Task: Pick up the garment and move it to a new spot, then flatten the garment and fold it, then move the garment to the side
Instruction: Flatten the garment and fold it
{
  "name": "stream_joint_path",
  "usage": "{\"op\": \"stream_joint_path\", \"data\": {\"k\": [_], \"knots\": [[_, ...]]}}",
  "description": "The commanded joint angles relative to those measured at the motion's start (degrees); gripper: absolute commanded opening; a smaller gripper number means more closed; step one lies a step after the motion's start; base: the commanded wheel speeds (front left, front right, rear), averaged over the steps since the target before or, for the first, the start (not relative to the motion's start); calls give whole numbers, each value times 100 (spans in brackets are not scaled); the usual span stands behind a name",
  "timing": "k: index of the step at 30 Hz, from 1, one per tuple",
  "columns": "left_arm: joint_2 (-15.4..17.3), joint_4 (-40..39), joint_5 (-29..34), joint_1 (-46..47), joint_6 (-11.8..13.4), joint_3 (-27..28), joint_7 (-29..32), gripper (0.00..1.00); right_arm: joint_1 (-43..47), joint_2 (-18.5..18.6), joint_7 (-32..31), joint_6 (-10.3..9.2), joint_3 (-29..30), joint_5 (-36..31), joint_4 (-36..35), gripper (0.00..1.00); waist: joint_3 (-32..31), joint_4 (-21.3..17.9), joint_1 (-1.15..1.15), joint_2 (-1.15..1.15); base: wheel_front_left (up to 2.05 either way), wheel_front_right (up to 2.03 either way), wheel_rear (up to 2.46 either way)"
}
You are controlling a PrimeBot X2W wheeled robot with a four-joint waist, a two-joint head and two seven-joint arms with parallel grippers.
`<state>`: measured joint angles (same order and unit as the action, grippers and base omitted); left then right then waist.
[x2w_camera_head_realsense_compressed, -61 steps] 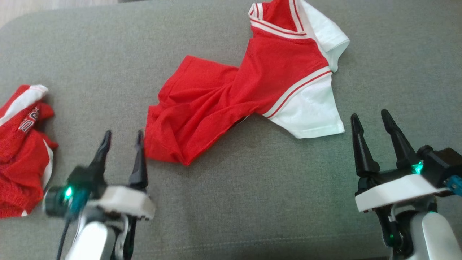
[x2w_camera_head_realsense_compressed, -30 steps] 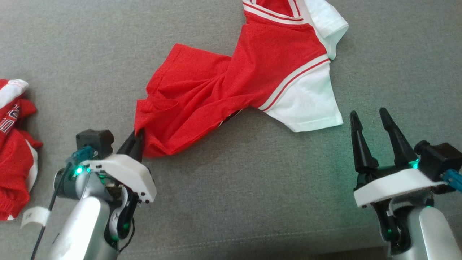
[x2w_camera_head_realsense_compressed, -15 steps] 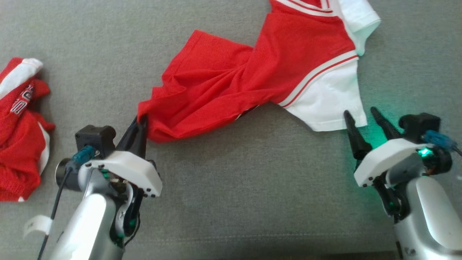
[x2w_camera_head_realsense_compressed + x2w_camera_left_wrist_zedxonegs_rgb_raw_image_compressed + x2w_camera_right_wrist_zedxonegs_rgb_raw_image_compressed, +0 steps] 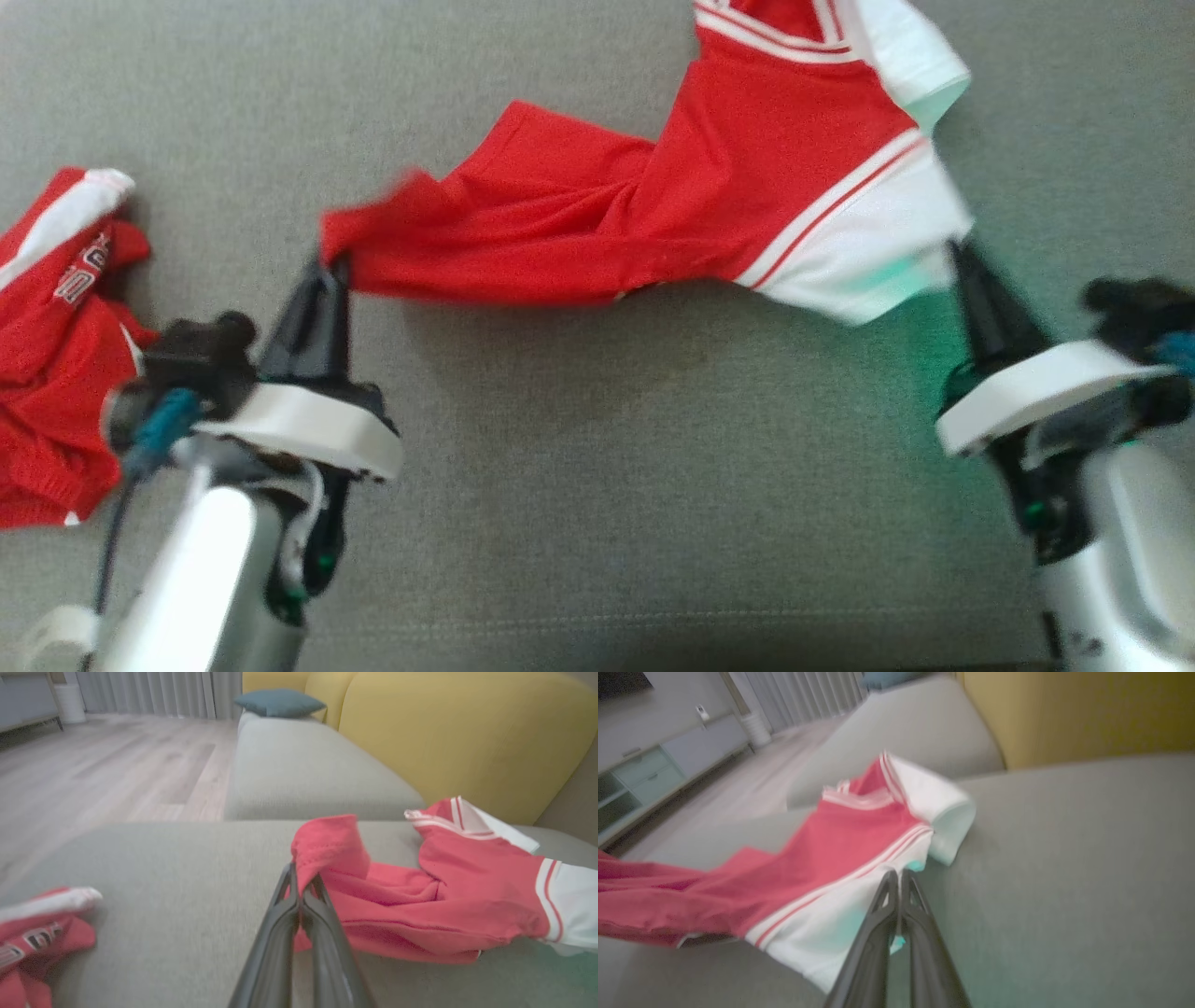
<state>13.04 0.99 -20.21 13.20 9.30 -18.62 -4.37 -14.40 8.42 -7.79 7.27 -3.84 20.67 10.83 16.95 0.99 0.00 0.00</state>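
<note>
At the near side of the grey cushion (image 4: 597,523), our left gripper (image 4: 329,269) pinches the red hem of the garment (image 4: 653,215), and our right gripper (image 4: 957,250) looks clamped on its white sleeve (image 4: 868,271). The garment hangs stretched between them, part lifted. Farther back, its collar end drags, so we risk 1 thin pinch slipping if we pull harder.
</note>
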Motion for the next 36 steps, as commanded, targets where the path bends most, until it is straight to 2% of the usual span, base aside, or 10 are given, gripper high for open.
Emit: {"op": "stream_joint_path", "data": {"k": [1,7,8,14,17,20,24,28,32,36], "knots": [[240,-485,127,163,98,326,-132,0,-27,163,225,22,59,3,-683,0,-204,-60,0,0,0,0,0],[460,-1501,350,401,279,579,-271,0,-127,370,346,22,478,-154,-2184,0,-632,-141,0,0,0,0,0],[460,-1501,350,401,279,579,-271,0,-127,370,346,22,478,-154,-2184,0,-632,-141,0,0,0,0,0],[660,-2496,549,898,358,746,-98,0,-578,667,-34,22,872,-345,-3585,0,-970,-194,0,0,0,0,0],[752,-2847,625,1232,349,774,122,0,-837,766,-323,22,1021,-353,-4018,0,-1078,-208,0,0,0,0,0],[809,-3000,649,1525,331,763,396,0,-1082,853,-557,22,1113,-274,-4161,0,-1113,-230,0,0,0,0,0],[792,-2862,556,1833,274,696,671,0,-1349,910,-732,22,1131,-128,-3986,0,-1075,-249,0,0,0,0,0],[665,-2269,327,2163,158,621,722,0,-1637,950,-730,22,933,95,-3478,0,-963,-260,0,0,0,0,0],[422,-1276,97,2713,-20,556,465,0,-2276,1034,-522,22,591,300,-2653,0,-790,-257,0,0,0,0,0],[151,135,-55,3561,-260,555,-85,0,-3329,1016,-73,22,73,495,-1506,0,-668,-291,0,0,0,0,0]]}}
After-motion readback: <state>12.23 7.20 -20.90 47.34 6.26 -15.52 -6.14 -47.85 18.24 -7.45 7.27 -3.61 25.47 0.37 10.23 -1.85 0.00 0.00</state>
